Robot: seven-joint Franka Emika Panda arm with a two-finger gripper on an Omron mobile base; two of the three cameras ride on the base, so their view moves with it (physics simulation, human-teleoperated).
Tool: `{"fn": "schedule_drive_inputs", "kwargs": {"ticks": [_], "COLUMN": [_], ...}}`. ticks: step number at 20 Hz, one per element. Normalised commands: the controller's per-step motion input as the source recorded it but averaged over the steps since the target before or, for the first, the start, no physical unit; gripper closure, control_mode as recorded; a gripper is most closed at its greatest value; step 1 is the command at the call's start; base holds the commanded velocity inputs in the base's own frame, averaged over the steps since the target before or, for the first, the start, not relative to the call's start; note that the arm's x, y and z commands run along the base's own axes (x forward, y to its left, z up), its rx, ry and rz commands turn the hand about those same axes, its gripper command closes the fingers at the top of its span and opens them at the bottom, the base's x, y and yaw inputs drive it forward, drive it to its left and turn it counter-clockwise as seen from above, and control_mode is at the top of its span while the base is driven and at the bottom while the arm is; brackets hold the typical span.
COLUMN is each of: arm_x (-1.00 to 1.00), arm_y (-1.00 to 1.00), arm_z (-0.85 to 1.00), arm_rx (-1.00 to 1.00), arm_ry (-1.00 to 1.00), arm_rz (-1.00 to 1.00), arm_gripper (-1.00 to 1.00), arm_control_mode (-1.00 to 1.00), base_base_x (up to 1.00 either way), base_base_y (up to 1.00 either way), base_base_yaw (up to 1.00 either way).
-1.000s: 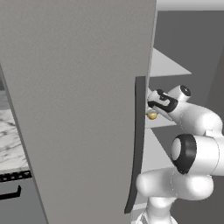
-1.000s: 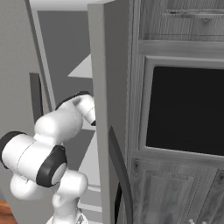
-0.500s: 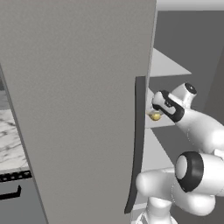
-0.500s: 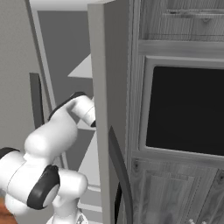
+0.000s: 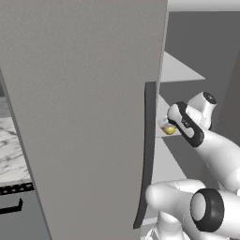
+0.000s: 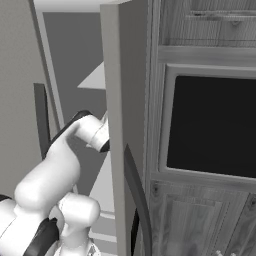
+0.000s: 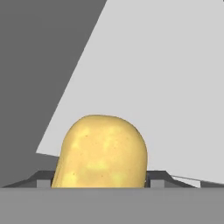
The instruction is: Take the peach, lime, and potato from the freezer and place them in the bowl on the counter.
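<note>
Potato (image 7: pixel 101 152) between gripper (image 7: pixel 100 181) fingers

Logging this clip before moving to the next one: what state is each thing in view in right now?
Tall matte grey freezer: door swung open, white shelves showing.
Yellow rounded potato: between the fingers, in front of a white shelf.
Gripper: shut on the potato, inside the freezer.
Dark-windowed oven in the wood-grain cabinets: closed.

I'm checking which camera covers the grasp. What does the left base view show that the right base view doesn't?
Left base view: a small yellow potato at the tool, plus a strip of white marble counter. Right base view: wood-grain cabinets around a dark glass panel. Both: the white arm reaching into the open grey freezer with white shelves.
</note>
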Motion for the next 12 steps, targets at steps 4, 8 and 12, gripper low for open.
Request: {"fn": "schedule_drive_inputs", "kwargs": {"ticks": [4, 8, 12], "arm_x": [-0.36, -0.31, -0.37], "arm_y": [0.11, 0.03, 0.02], "arm_z": [0.06, 0.13, 0.03], "arm_rx": [0.0, 0.0, 0.0], "arm_ry": [0.0, 0.0, 0.0], "arm_rz": [0.0, 0.0, 0.0], "arm_gripper": [1.0, 1.0, 1.0], "arm_control_mode": [-1.0, -1.0, -1.0], "base_base_x": [0.0, 0.0, 0.0], "base_base_y": [0.0, 0.0, 0.0], "base_base_yaw": [0.0, 0.0, 0.0]}}
